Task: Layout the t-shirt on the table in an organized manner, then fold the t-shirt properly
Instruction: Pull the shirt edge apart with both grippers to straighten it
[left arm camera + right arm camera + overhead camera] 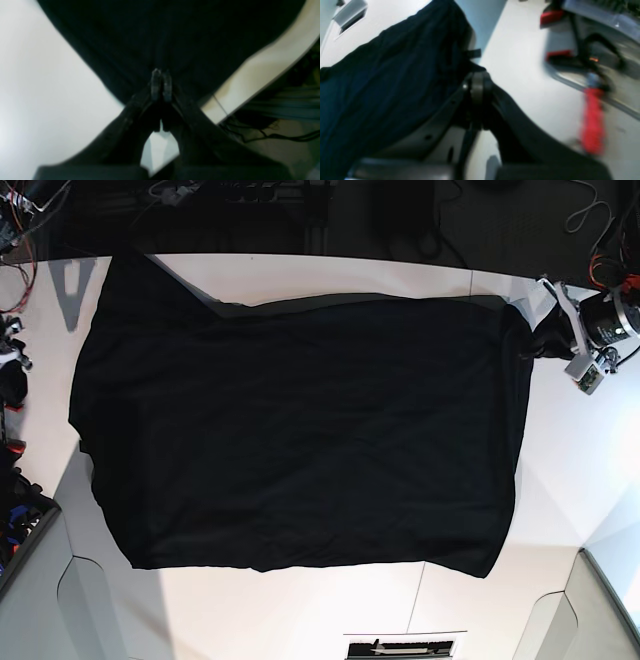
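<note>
The black t-shirt (300,430) lies spread wide across the white table (330,610), its plain black side up. In the base view my left gripper (540,340) hovers above the shirt's far right corner. Seen from the left wrist, that left gripper (161,85) is shut, with black t-shirt (175,37) fabric lying flat below its tips. In the right wrist view my right gripper (477,83) is shut at the edge of the dark t-shirt (382,87), which lies flat to its left. The base view shows that gripper at the left edge of the picture.
Cables and dark gear crowd the far edge (250,200) and the left side (15,380). The near table corners are cut out (90,580). Red-handled items (592,120) lie beyond the table edge. Floor cables (275,135) run below the table rim (262,75).
</note>
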`<action>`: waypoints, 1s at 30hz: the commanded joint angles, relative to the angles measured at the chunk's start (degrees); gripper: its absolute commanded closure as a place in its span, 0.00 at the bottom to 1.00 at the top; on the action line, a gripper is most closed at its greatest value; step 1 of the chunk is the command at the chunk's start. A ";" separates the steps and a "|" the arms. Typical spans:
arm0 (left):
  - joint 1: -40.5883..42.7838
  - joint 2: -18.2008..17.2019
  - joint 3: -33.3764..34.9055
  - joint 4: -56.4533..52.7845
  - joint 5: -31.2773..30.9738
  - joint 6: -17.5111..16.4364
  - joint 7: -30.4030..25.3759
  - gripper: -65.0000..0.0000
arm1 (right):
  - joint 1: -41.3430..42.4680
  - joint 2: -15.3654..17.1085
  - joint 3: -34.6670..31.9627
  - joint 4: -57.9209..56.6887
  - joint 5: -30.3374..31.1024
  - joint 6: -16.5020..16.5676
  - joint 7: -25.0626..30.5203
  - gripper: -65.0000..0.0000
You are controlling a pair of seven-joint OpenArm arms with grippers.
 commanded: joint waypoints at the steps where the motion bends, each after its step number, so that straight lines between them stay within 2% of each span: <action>1: -0.39 -1.14 -1.22 0.72 -2.43 -0.30 -0.17 1.00 | -1.62 1.64 1.22 0.98 1.25 0.11 0.59 1.00; 2: -0.37 -1.03 -1.36 0.72 -3.50 -0.30 0.74 0.98 | -3.58 2.10 1.55 0.96 1.86 0.11 0.61 1.00; 8: -0.35 2.62 -1.36 -0.35 -5.01 -0.30 5.73 0.61 | -16.31 1.68 1.55 0.96 5.03 0.20 0.61 1.00; 9: -0.37 3.13 -1.36 -0.94 -5.53 -0.30 5.68 0.58 | -17.62 1.25 1.53 0.96 5.22 0.50 0.63 0.89; 11: -0.39 3.93 -1.38 -1.84 -6.80 -0.30 5.68 0.58 | -19.65 0.24 1.51 0.96 5.22 0.59 0.85 0.71; 12: -0.39 4.39 -1.38 -2.21 -7.15 -0.30 5.68 0.58 | -20.37 -0.17 1.49 0.96 5.22 0.59 0.87 0.67; 15: -0.39 6.47 -2.01 -2.67 -7.23 -0.30 5.70 0.57 | -21.05 -1.11 1.42 0.96 5.62 0.79 0.81 0.66; 20: -0.57 9.46 -5.35 -3.04 -7.06 -0.30 5.66 0.48 | -21.03 -2.08 -1.31 0.96 5.79 0.96 0.81 0.66; 27: -0.87 9.62 -8.17 -8.41 -7.08 -0.30 4.28 0.48 | -21.03 -3.28 -9.42 0.96 4.22 0.94 1.05 0.66; 30: -0.90 9.62 -8.15 -11.41 -7.06 -0.30 2.38 0.42 | -21.00 -3.26 -11.67 0.96 4.07 0.94 1.31 0.66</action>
